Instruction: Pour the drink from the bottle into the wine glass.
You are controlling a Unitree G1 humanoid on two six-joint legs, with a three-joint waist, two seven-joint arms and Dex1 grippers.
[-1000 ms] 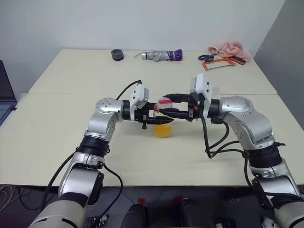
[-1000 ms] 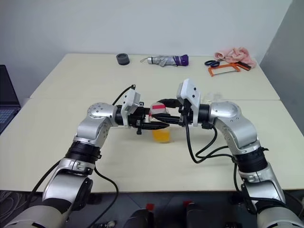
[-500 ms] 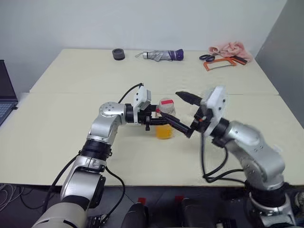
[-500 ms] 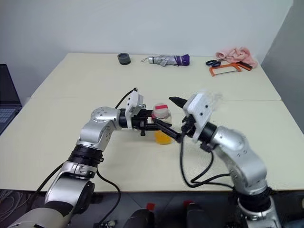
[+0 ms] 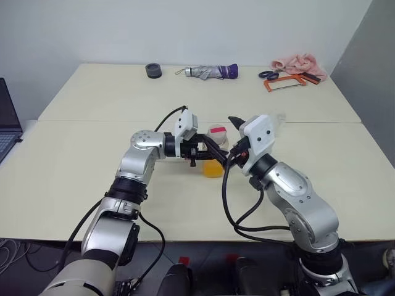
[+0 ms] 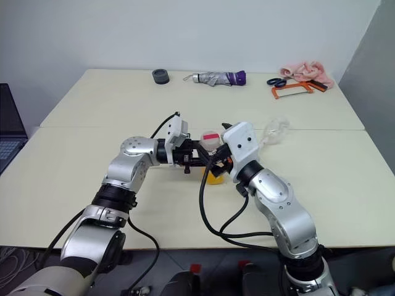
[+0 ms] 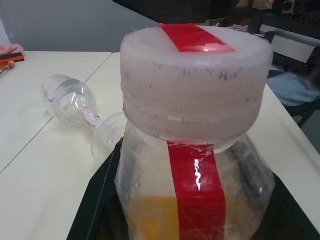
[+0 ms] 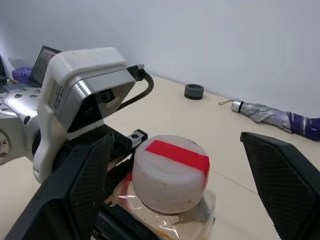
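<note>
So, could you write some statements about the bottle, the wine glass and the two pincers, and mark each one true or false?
1. The left pincer is shut on the bottle. True.
2. The cap is off the bottle. False: it sits on the bottle's neck.
3. The wine glass stands upright. False: it lies on its side on the table.
4. The right pincer is open, one finger on each side of the cap. True.
5. The wine glass holds orange drink. False: the orange drink is in the bottle.
</note>
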